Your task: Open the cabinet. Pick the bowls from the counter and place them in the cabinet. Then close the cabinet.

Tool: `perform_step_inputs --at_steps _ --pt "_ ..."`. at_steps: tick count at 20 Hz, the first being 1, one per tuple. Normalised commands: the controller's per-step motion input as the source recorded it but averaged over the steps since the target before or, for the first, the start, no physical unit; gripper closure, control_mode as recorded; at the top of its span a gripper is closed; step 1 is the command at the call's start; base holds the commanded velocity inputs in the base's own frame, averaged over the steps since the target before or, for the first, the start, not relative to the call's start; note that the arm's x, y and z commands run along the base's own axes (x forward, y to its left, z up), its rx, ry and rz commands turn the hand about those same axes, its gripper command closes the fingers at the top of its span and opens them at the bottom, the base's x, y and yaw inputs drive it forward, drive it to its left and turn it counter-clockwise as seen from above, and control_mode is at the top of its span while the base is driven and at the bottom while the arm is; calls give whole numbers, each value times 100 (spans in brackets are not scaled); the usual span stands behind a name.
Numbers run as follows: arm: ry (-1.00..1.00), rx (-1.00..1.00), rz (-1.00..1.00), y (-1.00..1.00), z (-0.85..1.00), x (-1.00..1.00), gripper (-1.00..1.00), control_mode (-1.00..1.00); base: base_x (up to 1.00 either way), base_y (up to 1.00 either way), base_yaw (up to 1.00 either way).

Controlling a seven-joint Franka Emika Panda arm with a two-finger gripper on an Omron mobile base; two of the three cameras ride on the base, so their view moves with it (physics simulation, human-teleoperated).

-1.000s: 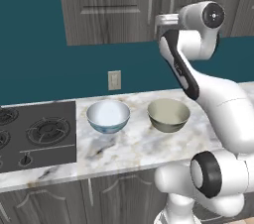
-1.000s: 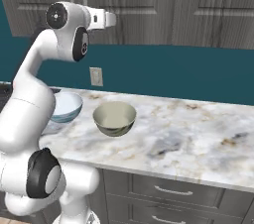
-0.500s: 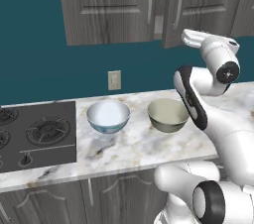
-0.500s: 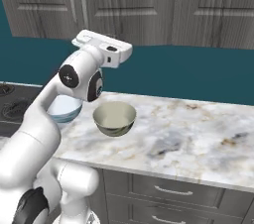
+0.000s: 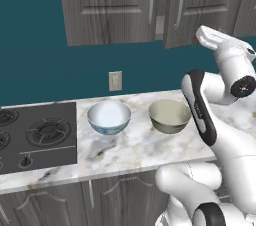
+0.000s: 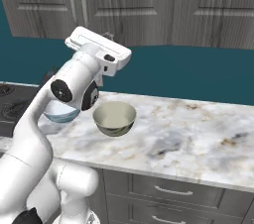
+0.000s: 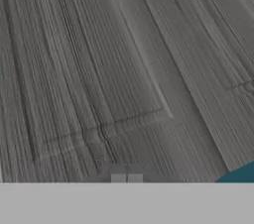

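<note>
Two bowls sit on the counter (image 5: 135,152): one white bowl (image 5: 109,116) nearer the cooktop (image 5: 37,137), one cream-olive bowl (image 5: 170,116) beside it, apart, both upright. One wall cabinet (image 5: 115,5) above with two doors; the right door (image 5: 205,5) stands slightly ajar, a gap between the doors. My claw (image 7: 126,177) is up against wood-grain panel, fingertips pressed together, pinching nothing I can make out.

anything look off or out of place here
One thing: the right door of the wall cabinet stands slightly ajar, its lower edge swung out from the left door, leaving a gap. Otherwise tidy: both bowls, white and cream, sit upright and apart on the counter, nothing spilled.
</note>
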Motion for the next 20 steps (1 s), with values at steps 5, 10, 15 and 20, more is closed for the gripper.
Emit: perform_step_inputs --at_steps 5,10,15,20 --pt "-17 0 0 100 0 -74 -100 -100 0 0 0" --pt "-10 1 -2 100 2 -14 -100 -100 0 0 0" --pt "-11 16 -10 99 7 -1 -100 -100 0 0 0" --pt "-11 18 -9 96 0 0 -100 -100 0 0 0"
